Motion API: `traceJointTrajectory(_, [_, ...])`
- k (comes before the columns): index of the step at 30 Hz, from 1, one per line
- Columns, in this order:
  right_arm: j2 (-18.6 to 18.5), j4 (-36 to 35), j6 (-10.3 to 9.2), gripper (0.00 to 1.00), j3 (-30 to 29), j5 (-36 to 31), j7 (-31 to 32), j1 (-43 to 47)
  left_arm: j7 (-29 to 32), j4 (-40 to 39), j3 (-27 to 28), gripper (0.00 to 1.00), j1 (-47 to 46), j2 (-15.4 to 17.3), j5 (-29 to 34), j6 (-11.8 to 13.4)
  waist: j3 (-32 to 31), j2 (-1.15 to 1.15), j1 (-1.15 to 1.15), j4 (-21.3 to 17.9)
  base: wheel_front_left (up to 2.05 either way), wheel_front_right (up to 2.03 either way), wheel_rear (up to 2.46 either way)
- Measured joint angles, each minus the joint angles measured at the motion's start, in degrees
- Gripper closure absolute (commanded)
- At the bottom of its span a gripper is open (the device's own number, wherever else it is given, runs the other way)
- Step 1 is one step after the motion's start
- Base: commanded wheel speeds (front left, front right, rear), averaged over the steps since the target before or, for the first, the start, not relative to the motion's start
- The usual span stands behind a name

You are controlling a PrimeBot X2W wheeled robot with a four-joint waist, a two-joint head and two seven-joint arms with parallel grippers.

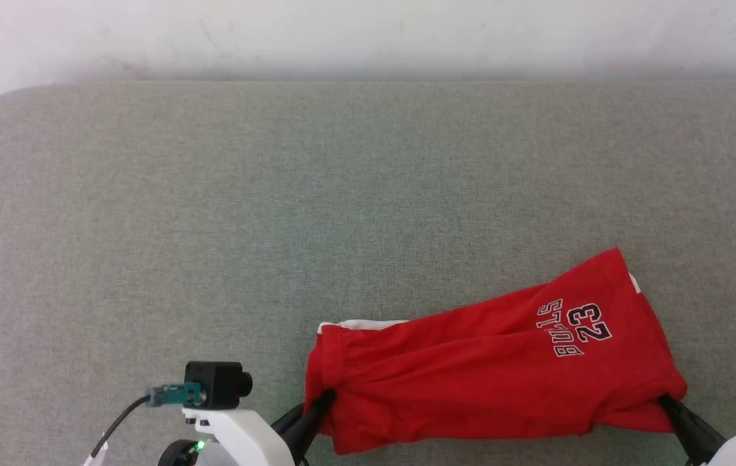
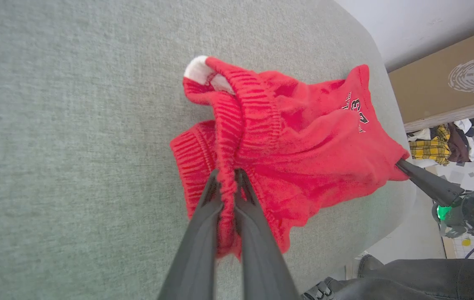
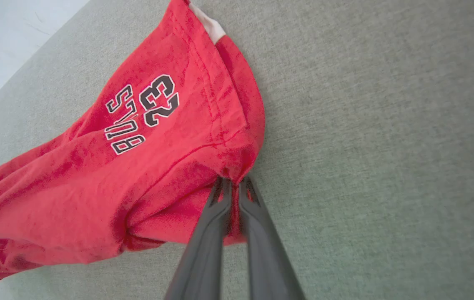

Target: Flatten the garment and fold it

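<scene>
The red shorts (image 1: 484,362) lie stretched across the grey surface near its front edge, waistband to the left, leg hem to the right, with the "BULLS 23" print (image 1: 575,329) facing up. A white stripe peeks out at the waistband (image 2: 197,68) and at the hem (image 3: 207,23). My left gripper (image 1: 325,396) is shut on the ribbed waistband (image 2: 228,183). My right gripper (image 1: 665,402) is shut on the lower corner of the leg hem (image 3: 232,183). The fabric between them is wrinkled and sags in folds.
The grey padded surface (image 1: 277,213) spreads wide behind and to the left of the shorts, ending at a pale wall (image 1: 368,32). In the left wrist view, a cardboard box (image 2: 449,79), a plaid cloth (image 2: 428,148) and a person's dark trouser leg (image 2: 420,279) lie beyond the surface's edge.
</scene>
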Motion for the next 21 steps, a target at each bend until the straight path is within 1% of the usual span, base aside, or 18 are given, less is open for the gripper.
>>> traceJointTrajectory(1, [0.01, 0.21, 0.00, 1.00, 0.20, 0.31, -0.71, 0.18, -0.22, 0.25, 0.03, 1.00, 0.08, -0.03, 0.00, 0.00, 0.20, 0.00, 0.01, -0.06, 0.00, 0.00, 0.00])
traceJointTrajectory(2, [-0.01, 0.44, 0.00, 1.00, 0.41, 0.24, -1.37, 0.20, -0.56, 0.60, 0.02, 0.96, 0.09, -0.15, 0.03, 0.00, 0.38, 0.00, 0.01, -0.10, 0.00, 0.00, 0.00])
traceJointTrajectory(3, [-0.01, 0.68, 0.00, 1.00, 0.71, 0.19, -1.96, 0.17, -0.97, 1.11, 0.00, 0.89, 0.08, -0.30, 0.04, -0.01, 0.54, 0.00, 0.00, -0.12, 0.00, 0.00, 0.00])
traceJointTrajectory(4, [-0.01, 1.15, 0.00, 1.00, 1.02, 0.33, -2.58, 0.09, -1.16, 1.71, -0.09, 0.75, 0.07, -0.45, 0.15, -0.02, 0.69, 0.00, 0.01, -0.13, 0.00, 0.00, 0.00])
traceJointTrajectory(5, [-0.02, 1.65, -0.01, 1.00, 1.35, 0.29, -3.10, -0.01, -1.46, 2.38, -0.23, 0.68, 0.05, -0.56, 0.32, -0.03, 0.80, 0.00, 0.01, -0.13, 0.00, 0.00, 0.00])
traceJointTrajectory(6, [-0.02, 2.14, -0.01, 1.00, 1.71, 0.18, -3.49, -0.13, -1.77, 3.08, -0.30, 0.66, 0.02, -0.75, 0.32, -0.03, 0.85, 0.00, 0.01, -0.11, 0.00, 0.00, 0.00])
traceJointTrajectory(8, [-0.01, 3.19, -0.01, 1.00, 2.21, 0.09, -4.31, -0.51, -2.20, 4.32, -0.59, 0.51, -0.16, -1.18, 0.76, -0.03, 0.86, 0.00, 0.00, -0.05, 0.00, 0.00, 0.00])
traceJointTrajectory(9, [-0.03, 3.57, -0.01, 0.92, 2.42, -0.24, -4.56, -0.73, -2.41, 4.88, -0.75, 0.42, -0.34, -1.36, 0.92, -0.03, 0.86, 0.00, 0.01, 0.01, 0.00, 0.00, 0.00])
traceJointTrajectory(10, [-0.04, 3.97, -0.01, 0.68, 2.60, -0.53, -4.85, -1.01, -2.50, 5.33, -0.89, 0.14, -0.55, -1.52, 0.98, -0.03, 0.86, 0.00, 0.01, 0.07, 0.00, 0.00, 0.00])
traceJointTrajectory(11, [-0.04, 4.17, -0.01, 0.49, 2.86, -0.67, -5.14, -1.30, -2.65, 5.69, -0.96, 0.00, -0.70, -1.65, 1.14, -0.03, 0.86, 0.00, 0.01, 0.15, 0.00, 0.00, 0.00])
traceJointTrajectory(12, [-0.05, 4.23, -0.01, 0.02, 3.14, -1.03, -5.45, -1.52, -2.98, 6.08, -0.99, 0.00, -0.83, -1.80, 1.34, -0.03, 0.86, 0.00, 0.01, 0.25, 0.00, 0.00, 0.00])
traceJointTrajectory(13, [-0.04, 4.28, -0.01, 0.00, 3.41, -1.32, -5.54, -1.66, -3.21, 6.33, -0.97, 0.00, -0.92, -1.99, 1.46, -0.03, 0.86, 0.00, 0.01, 0.34, 0.00, 0.00, 0.00])
traceJointTrajectory(17, [-0.03, 4.06, -0.01, 0.00, 4.25, -1.49, -4.83, -1.67, -4.57, 6.64, -0.55, 0.00, -0.91, -2.47, 1.67, 0.00, 0.64, 0.00, 0.01, 0.72, 0.00, 0.00, 0.00])
traceJointTrajectory(21, [-0.01, 1.62, -0.01, 0.00, 3.59, -2.35, -3.33, -0.87, -7.06, 5.47, 1.02, 0.00, -0.64, -2.54, 1.78, 0.91, 0.17, 0.00, 0.01, 1.04, 0.00, 0.00, 0.00])
